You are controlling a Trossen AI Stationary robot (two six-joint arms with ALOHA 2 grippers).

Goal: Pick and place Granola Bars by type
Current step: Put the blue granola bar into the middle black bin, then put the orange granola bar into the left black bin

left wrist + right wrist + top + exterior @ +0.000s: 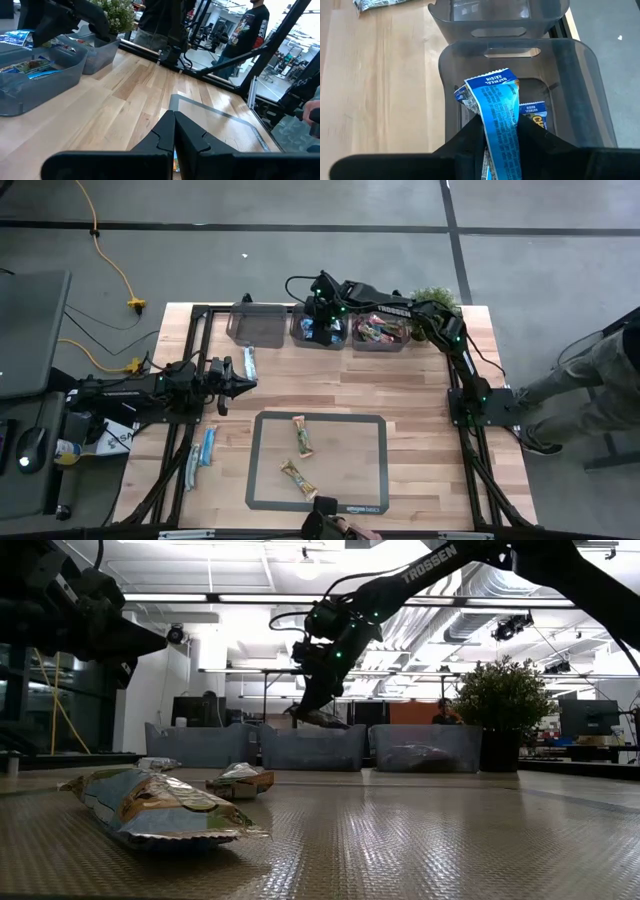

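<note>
**Blue bar held over the middle bin**

From above, the right pincer [323,312] hangs over the middle bin [322,330] at the worktop's [420,380] far edge. Only its wrist view shows it clamping a bright blue bar [499,120]. The left pincer [248,385] waits closed at the left. Two tan bars [300,435] lie on the near mat [372,455].

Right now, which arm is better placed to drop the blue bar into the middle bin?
The right arm: its pincer already holds the blue bar above the middle bin. The left pincer is shut, far away.
</note>
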